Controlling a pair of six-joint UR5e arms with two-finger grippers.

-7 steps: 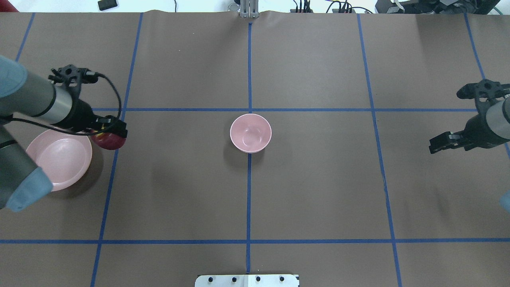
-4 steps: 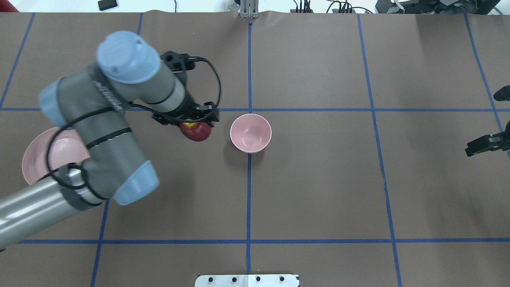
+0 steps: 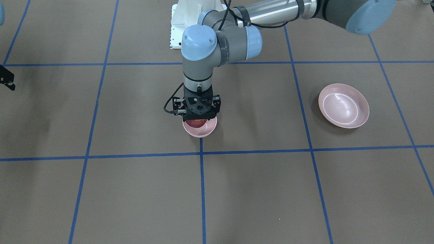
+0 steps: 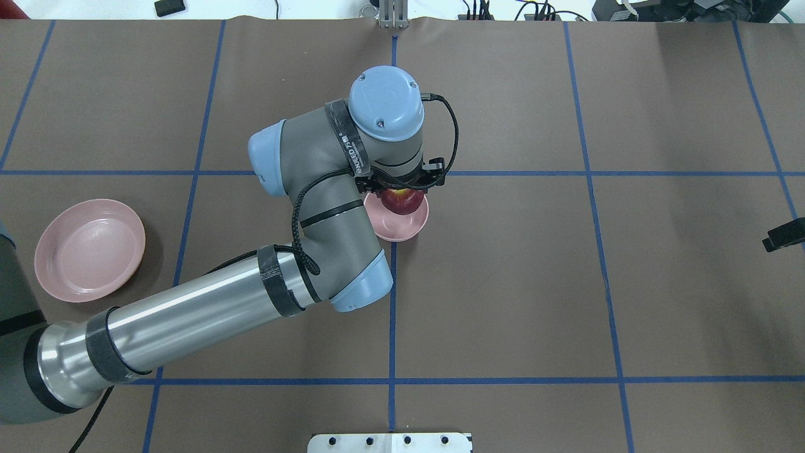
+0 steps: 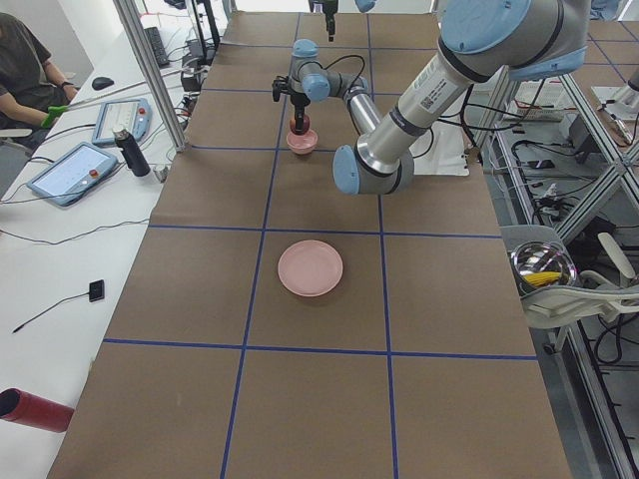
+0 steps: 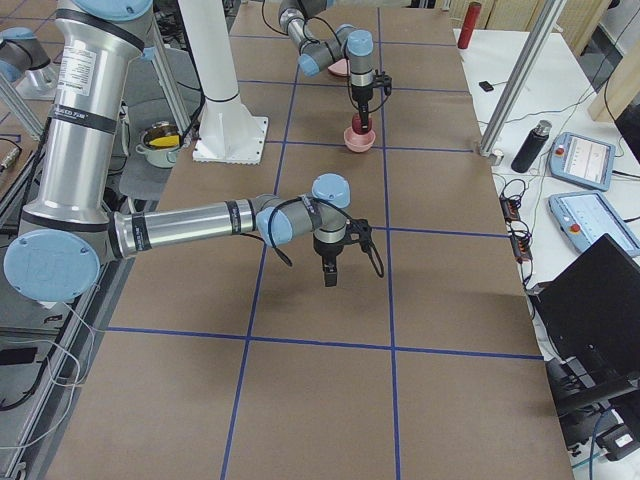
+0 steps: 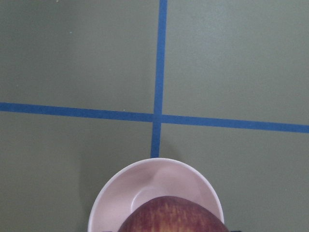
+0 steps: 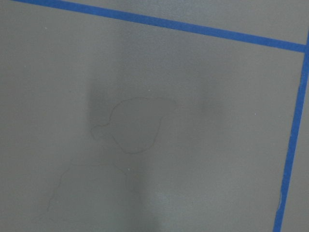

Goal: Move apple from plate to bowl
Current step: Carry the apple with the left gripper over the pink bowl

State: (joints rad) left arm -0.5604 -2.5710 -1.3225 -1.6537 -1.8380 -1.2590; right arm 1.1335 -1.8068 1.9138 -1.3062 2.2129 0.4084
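Note:
My left gripper point(image 4: 402, 189) is shut on the dark-red apple point(image 4: 402, 199) and holds it straight over the small deep pink bowl point(image 4: 402, 230) at the table's middle. The apple's underside hangs at about the bowl's mouth point(image 3: 203, 132). In the left wrist view the apple point(image 7: 174, 216) fills the lower edge, with the bowl point(image 7: 140, 188) under it. The wide shallow pink plate point(image 4: 88, 250) lies empty at the left. Only a dark tip of my right gripper point(image 4: 783, 234) shows at the right edge; I cannot tell whether it is open or shut.
Blue tape lines cross the brown table cover point(image 4: 503, 283). A white base plate point(image 4: 390, 443) sits at the near edge. The left arm's long forearm point(image 4: 188, 321) spans the table from lower left to the middle. The right wrist view shows only bare cover.
My left arm has swung right, carrying the apple from beside the plate to over the bowl. My right arm has drawn back towards the right edge.

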